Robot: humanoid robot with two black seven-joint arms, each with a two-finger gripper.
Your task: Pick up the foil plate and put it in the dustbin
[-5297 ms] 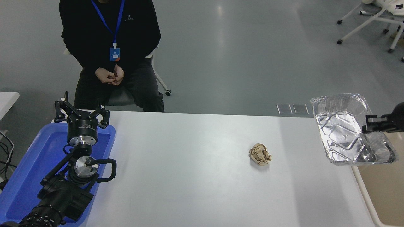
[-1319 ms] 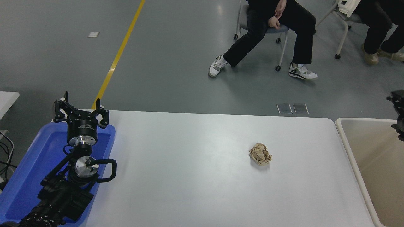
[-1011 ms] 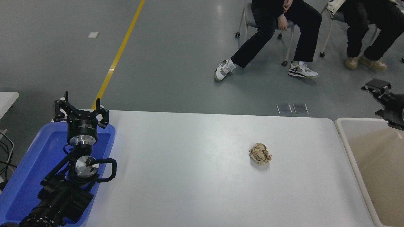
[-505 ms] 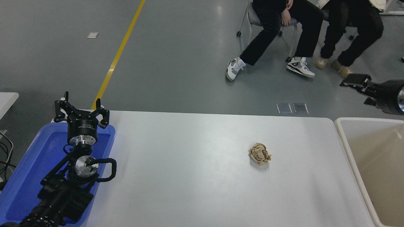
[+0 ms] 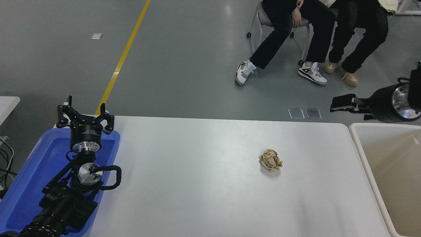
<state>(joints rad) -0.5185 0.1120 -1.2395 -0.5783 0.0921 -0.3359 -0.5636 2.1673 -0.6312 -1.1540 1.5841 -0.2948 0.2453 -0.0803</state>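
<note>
The foil plate is out of view; the part of the bin's inside that shows holds only bare beige wall. The dustbin (image 5: 359, 144), a large beige bin with a pale rim, stands against the table's right end and is cut off by the picture's edge. My right gripper (image 5: 345, 107) is open and empty. It hangs in the air beyond the table's far right corner, just behind the bin's far rim, pointing left. My left gripper (image 5: 84, 116) is open and parked over the blue tray at the lower left.
A crumpled brown paper ball (image 5: 270, 161) lies on the white table (image 5: 197, 171), right of centre. A shallow blue tray (image 5: 29, 171) sits at the left end under the left arm. Two people sit on chairs (image 5: 297, 23) beyond the table, at the top right.
The foil plate, held over the bin by my right gripper at first, is gone from view. The empty right gripper has risen from the bin and swung left. The left arm has not moved.
</note>
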